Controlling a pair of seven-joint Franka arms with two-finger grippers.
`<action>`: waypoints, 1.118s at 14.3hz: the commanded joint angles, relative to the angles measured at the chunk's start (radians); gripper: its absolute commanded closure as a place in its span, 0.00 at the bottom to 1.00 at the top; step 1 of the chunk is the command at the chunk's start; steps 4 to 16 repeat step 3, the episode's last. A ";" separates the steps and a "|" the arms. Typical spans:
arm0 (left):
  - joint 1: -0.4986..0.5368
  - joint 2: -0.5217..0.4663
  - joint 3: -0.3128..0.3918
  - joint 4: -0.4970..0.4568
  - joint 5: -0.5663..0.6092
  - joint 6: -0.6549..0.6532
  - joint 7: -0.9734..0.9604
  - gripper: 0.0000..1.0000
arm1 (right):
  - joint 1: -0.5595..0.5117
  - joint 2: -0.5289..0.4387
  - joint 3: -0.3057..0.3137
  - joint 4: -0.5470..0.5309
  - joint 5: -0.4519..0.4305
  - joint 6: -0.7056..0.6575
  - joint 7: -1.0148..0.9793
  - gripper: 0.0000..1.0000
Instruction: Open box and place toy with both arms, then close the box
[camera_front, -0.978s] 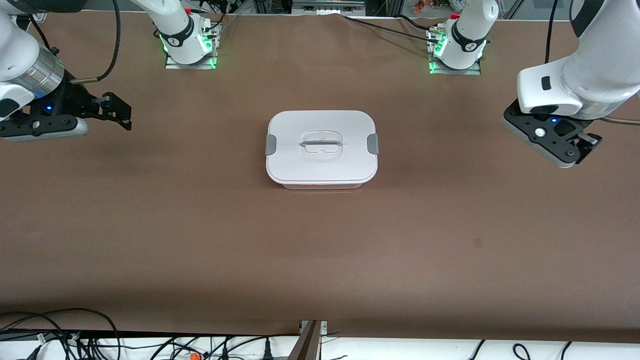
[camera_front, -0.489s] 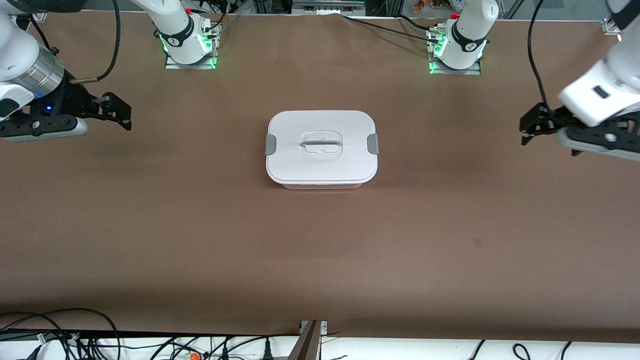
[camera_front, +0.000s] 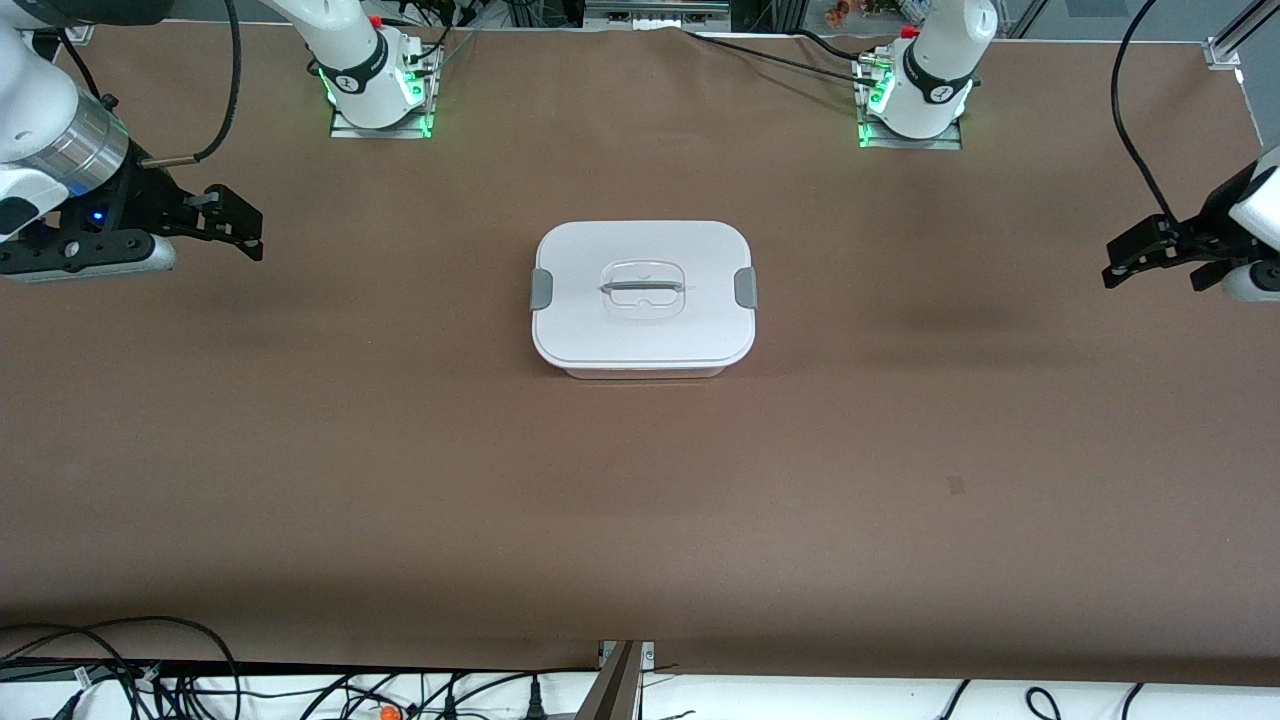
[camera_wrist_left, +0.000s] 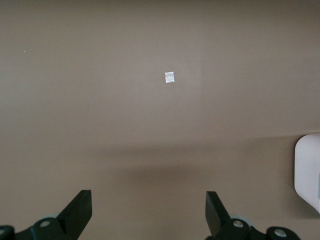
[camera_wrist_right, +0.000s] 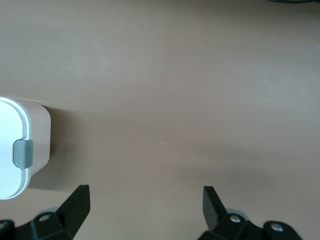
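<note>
Nearest the front camera, only bare brown table (camera_front: 640, 520), marked by one small whitish square (camera_front: 956, 485) toward the left arm's end. Farther up, at mid-table, the box (camera_front: 643, 298), lid (camera_front: 640, 262) seated flat, both grey side clips (camera_front: 541, 289) apparently down, clear handle (camera_front: 642, 288) centred: set there, probably, to lie within equal reach of both arms and to offer one clip to each. No toy anywhere in view. Level with the box, right gripper (camera_front: 235, 225) hanging over the right arm's end of the table, jaws spread wide and empty, waiting; left gripper (camera_front: 1135, 258) over the left arm's end, likewise spread and empty. Farthest off, two arm bases (camera_front: 378, 85) lit green. No brand, label or legible writing.
</note>
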 joint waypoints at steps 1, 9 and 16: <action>-0.010 0.011 -0.002 0.024 -0.010 -0.019 -0.016 0.00 | -0.009 0.007 0.006 0.020 0.002 -0.006 -0.009 0.00; -0.008 0.009 -0.008 0.026 -0.011 -0.061 -0.014 0.00 | -0.009 0.007 0.006 0.020 0.002 -0.006 -0.009 0.00; -0.008 0.009 -0.008 0.026 -0.011 -0.061 -0.014 0.00 | -0.009 0.007 0.006 0.020 0.002 -0.006 -0.009 0.00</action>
